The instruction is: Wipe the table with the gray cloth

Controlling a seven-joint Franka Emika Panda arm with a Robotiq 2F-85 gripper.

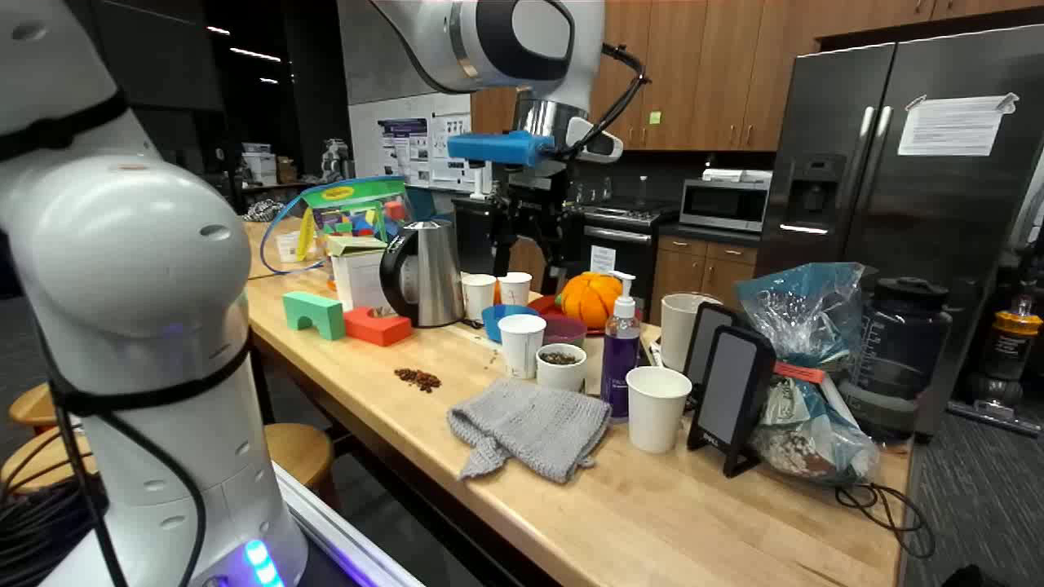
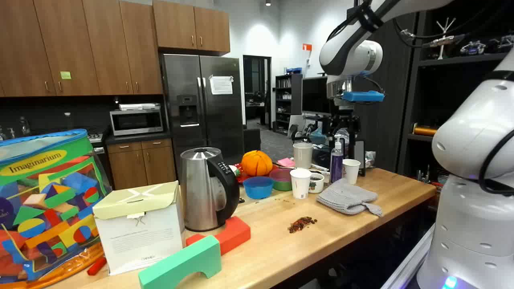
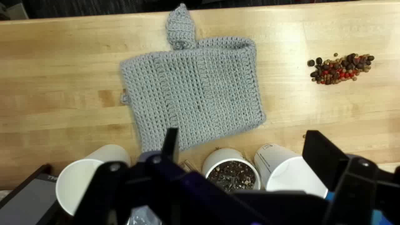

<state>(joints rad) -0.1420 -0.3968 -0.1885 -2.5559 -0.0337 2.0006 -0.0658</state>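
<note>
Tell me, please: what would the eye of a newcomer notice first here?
Probably the white robot arm first, its open gripper above the table. Next, in an exterior view, the colorful bag of blocks at the left and the orange pumpkin behind the blue bowl. In the wrist view, the gray cloth lies in the upper middle.

We list: white arm (image 1: 436, 41), one, reaching out from its base (image 1: 228, 522).
Our black gripper (image 3: 242, 137): aloft, pointing straight down, parted wide.
</note>
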